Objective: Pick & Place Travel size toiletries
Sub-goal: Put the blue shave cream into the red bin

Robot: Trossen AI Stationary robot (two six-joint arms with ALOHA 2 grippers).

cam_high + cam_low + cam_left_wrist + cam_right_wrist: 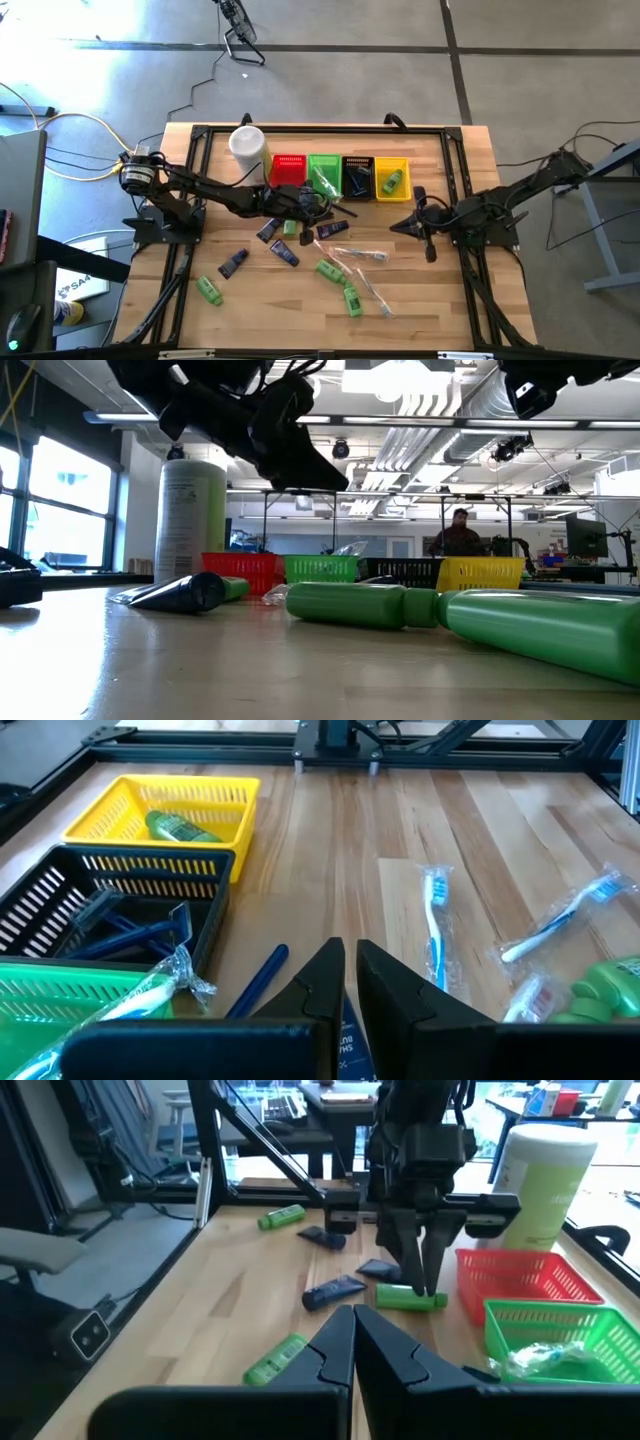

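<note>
Toiletries [335, 272] lie scattered across my table [450, 300] in front of 4 baskets [340, 175]. My left gripper [318, 212] hovers near the green basket [322, 165], fingers nearly touching above a dark blue tube [346, 1038]. My right gripper [397, 226] waits closed and empty.

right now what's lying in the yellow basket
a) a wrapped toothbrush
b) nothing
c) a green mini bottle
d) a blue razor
c: a green mini bottle lies inside the yellow basket; the blue razors are in the black basket next to it.
</note>
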